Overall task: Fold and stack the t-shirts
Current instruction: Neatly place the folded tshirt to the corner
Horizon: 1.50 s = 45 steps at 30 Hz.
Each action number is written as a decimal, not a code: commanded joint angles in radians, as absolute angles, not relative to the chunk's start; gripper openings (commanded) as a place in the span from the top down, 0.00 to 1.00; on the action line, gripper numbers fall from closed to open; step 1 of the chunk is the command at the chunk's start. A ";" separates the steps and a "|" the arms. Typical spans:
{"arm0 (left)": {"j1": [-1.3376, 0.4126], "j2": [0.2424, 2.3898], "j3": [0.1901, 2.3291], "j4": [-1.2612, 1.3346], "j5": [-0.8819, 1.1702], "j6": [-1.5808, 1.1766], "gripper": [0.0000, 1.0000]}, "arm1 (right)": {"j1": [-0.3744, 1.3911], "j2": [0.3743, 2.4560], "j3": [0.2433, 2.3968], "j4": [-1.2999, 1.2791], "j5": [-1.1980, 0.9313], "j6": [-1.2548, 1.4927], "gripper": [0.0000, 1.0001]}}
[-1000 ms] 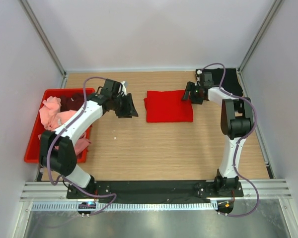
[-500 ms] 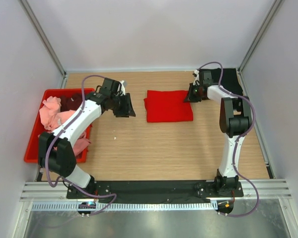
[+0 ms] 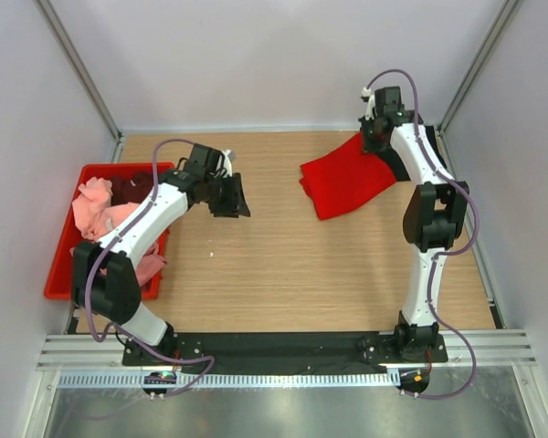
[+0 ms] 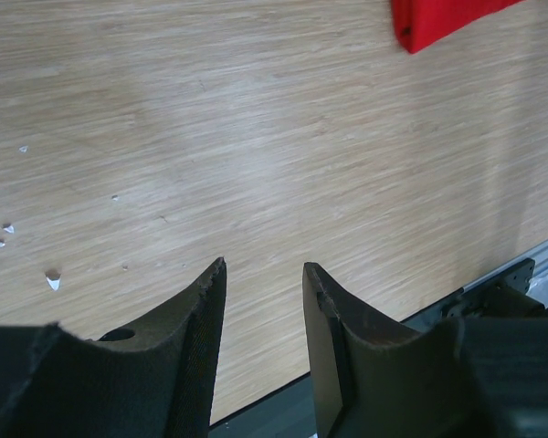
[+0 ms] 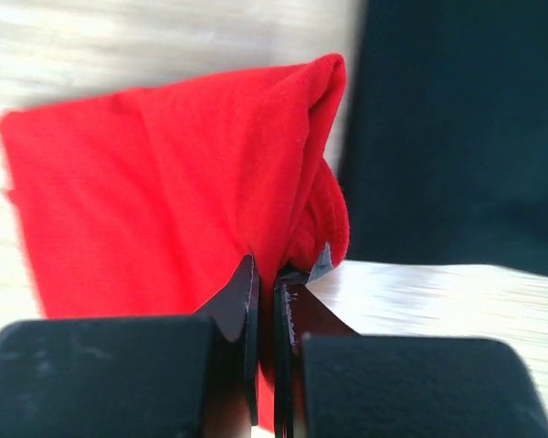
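**Desk:** So, where is the red t-shirt?

**Photographer:** Just right of centre, toward the back of the wooden surface. One corner is pinched between the closed jaws of the right tool. The rest trails at a slant just beside the black t-shirt.

**Desk:** And the left tool?

**Photographer:** Its jaws are partly apart and grip nothing. It is poised over bare wood near the red crate, where pink t-shirts lie heaped.
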<state>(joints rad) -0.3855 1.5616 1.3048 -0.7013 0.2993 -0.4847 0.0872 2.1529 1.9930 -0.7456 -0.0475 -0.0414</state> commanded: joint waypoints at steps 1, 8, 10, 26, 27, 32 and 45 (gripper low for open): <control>-0.380 1.569 1.321 -0.707 0.336 -0.460 0.60 | 0.075 2.177 2.146 -0.865 0.069 -0.129 0.99; -0.380 1.566 1.316 -0.715 0.339 -0.451 0.60 | 0.012 2.324 2.437 -0.959 0.068 -0.153 0.99; -0.380 1.565 1.310 -0.715 0.339 -0.451 0.59 | -0.034 2.348 2.512 -0.966 0.020 -0.156 0.99; -0.382 1.586 1.296 -0.689 0.400 -0.466 0.59 | -0.325 2.555 2.609 -0.497 -0.322 0.124 0.99; -0.382 1.589 1.296 -0.689 0.403 -0.468 0.59 | -0.337 2.592 2.608 -0.450 -0.301 0.139 0.99; -0.380 1.603 1.301 -0.689 0.408 -0.469 0.59 | -0.365 2.672 2.561 -0.347 -0.276 0.242 0.99; -0.380 1.589 1.296 -0.689 0.391 -0.466 0.57 | -0.371 2.522 2.416 -0.345 -0.183 0.301 0.33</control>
